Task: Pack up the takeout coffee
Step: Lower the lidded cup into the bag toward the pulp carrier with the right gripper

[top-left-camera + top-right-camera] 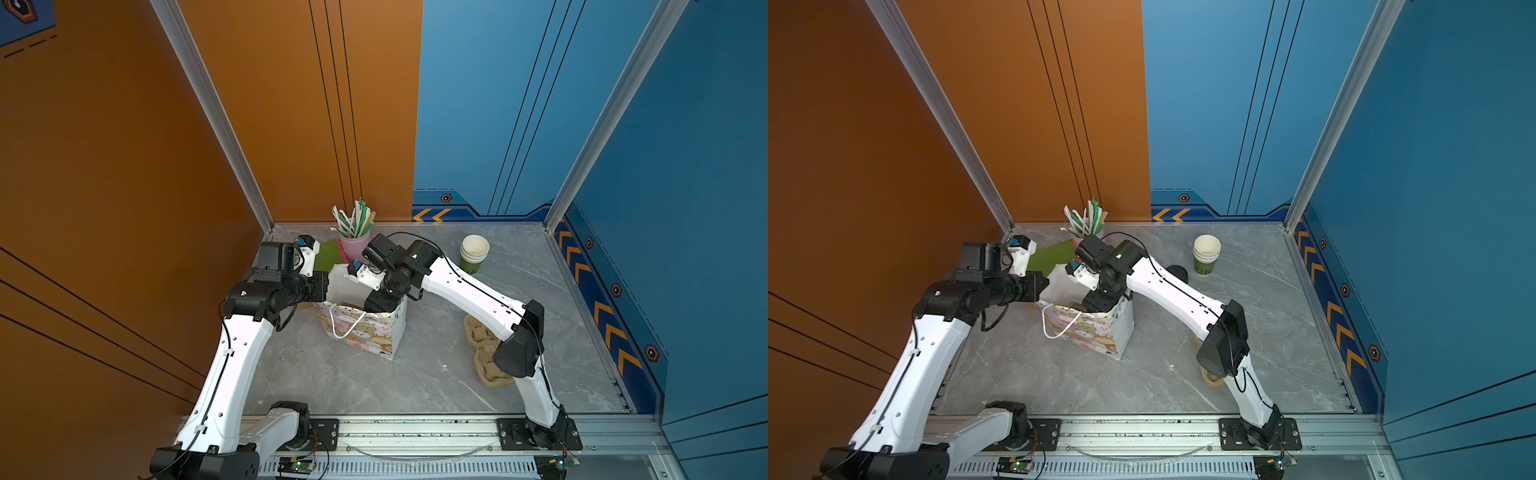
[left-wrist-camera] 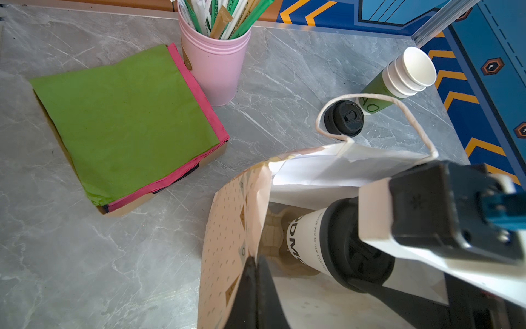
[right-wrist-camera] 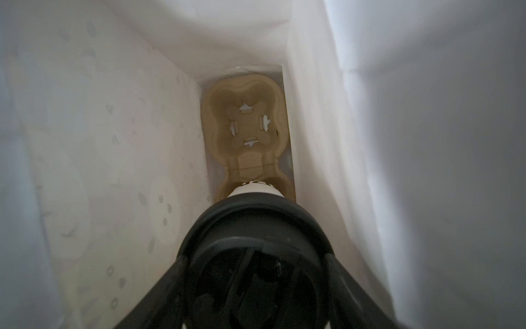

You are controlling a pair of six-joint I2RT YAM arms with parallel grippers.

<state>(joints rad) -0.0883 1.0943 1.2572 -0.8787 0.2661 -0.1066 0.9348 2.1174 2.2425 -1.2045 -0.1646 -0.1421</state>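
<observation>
The takeout coffee (image 2: 306, 239), a white cup with dark lettering and a black sip lid (image 3: 256, 222), hangs tilted inside the patterned paper bag (image 1: 365, 334). My right gripper (image 3: 256, 265) reaches down into the bag and is shut on the cup's lid, one finger on each side. The cup's base is at the near pocket of a brown pulp cup carrier (image 3: 247, 119) that lies on the bag's floor. My left gripper (image 2: 256, 260) is shut on the bag's side edge (image 2: 227, 228), and the bag's mouth stands open. In both top views the cup is hidden.
Behind the bag stand a pink cup of straws (image 1: 354, 245) and a box of green and pink napkins (image 2: 125, 119). A stack of lidless cups (image 1: 473, 253) and a loose black lid (image 2: 344, 116) are at the back right. More pulp carriers (image 1: 484, 349) lie under my right arm.
</observation>
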